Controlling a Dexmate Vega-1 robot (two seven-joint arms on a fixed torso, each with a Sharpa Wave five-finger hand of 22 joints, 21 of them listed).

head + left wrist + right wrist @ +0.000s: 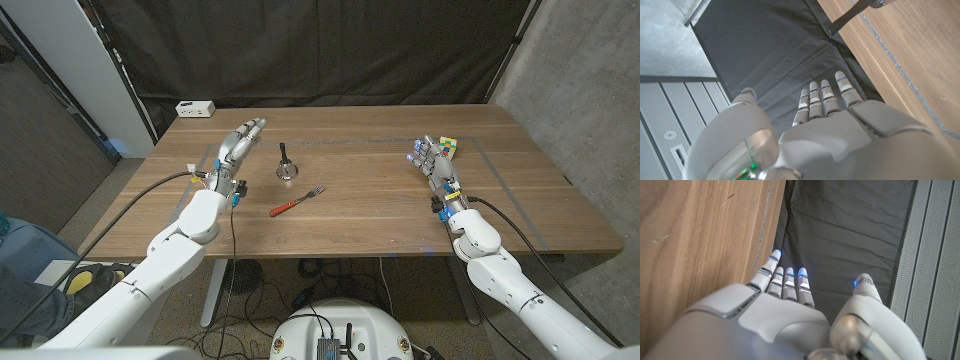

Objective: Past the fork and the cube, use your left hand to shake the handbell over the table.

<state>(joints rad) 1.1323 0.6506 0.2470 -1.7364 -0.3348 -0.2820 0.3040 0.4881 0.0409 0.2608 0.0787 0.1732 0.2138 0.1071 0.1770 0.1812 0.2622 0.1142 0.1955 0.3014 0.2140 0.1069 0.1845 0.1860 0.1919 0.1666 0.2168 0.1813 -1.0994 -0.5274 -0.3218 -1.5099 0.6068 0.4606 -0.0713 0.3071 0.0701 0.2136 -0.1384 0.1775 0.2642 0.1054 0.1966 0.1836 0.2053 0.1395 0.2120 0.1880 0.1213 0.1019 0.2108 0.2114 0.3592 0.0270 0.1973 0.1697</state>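
Left hand (pixel 238 146) empty, fingers straight and apart, left of the bell (pixel 286 166), not touching. Bell upright on table (pixel 380 215), fork (pixel 297 202) just in front. Right hand (pixel 430 160) spread, empty, beside cube (pixel 447 147)

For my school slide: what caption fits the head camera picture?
Left robot hand open beside a handbell, a red-handled fork nearer, right robot hand open by a colourful cube.
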